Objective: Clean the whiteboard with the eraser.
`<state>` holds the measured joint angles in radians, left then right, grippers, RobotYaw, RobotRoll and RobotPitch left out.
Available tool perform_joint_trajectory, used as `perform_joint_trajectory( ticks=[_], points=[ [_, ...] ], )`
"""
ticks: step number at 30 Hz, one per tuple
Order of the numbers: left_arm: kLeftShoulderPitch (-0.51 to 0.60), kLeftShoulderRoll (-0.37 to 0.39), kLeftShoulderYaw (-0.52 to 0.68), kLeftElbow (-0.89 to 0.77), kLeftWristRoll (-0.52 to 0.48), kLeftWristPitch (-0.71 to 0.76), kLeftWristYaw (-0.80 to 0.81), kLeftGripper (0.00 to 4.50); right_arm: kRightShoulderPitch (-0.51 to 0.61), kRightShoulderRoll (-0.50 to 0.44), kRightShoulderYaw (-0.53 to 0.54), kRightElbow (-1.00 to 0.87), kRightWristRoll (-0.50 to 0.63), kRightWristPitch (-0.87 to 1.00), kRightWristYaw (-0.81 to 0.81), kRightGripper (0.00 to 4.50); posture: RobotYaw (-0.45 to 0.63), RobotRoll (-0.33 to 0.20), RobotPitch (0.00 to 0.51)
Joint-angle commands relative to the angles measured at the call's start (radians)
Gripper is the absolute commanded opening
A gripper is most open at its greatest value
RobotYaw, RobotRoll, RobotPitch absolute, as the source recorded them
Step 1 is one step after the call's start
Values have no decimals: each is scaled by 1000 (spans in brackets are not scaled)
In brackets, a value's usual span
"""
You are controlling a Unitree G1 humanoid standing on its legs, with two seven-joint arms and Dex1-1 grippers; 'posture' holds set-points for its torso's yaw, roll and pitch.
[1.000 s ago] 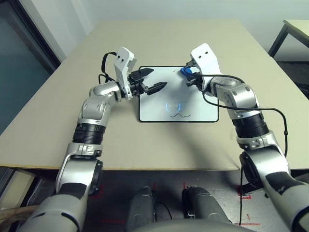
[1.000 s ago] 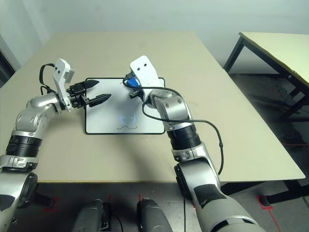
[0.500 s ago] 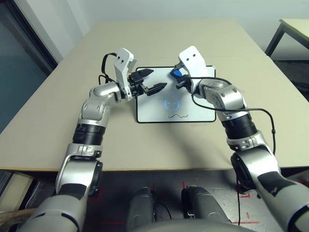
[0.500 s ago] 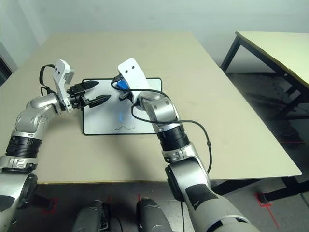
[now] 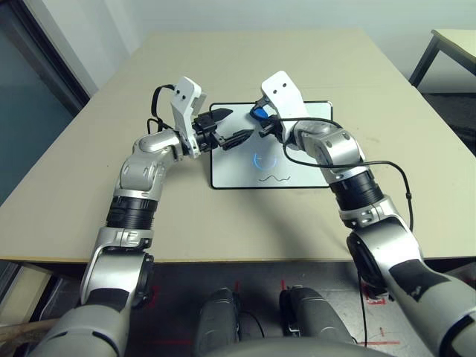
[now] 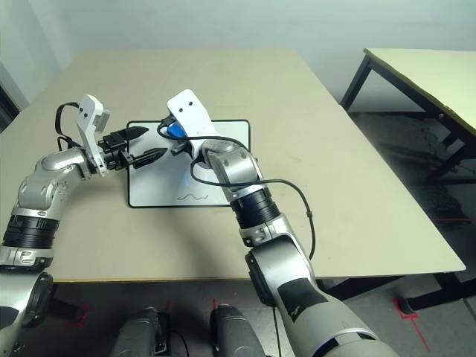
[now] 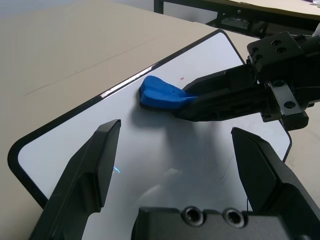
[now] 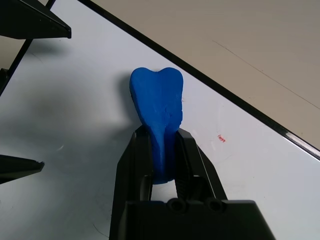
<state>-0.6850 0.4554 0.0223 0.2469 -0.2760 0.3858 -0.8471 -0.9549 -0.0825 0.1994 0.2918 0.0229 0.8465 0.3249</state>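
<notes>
- Left eye view gives you the tan table, with the whiteboard flat on it and a dark squiggle near the board's near edge.
- Your right gripper pinches the blue eraser over the whiteboard's far left part.
- Your left gripper hovers beside the eraser over that same corner, fingers spread and holding nothing.

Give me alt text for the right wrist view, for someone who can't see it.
The right gripper pinches a blue eraser against the whiteboard, near its black-framed edge. Black fingertips of the other gripper show beside it, with tan table beyond.
</notes>
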Motion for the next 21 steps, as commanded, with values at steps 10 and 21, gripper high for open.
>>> perform_joint_trajectory(
  ticks=[10,21],
  points=[
    [-34,-1,-15,57,4,-14,-22,4500,95,-114,-83,-53,-11,48,-38,566,-74,0,57],
    [-61,-12,-29,98,11,-32,-40,4500,166,-134,-112,-166,-4,120,-65,566,-96,0,58]
  ],
)
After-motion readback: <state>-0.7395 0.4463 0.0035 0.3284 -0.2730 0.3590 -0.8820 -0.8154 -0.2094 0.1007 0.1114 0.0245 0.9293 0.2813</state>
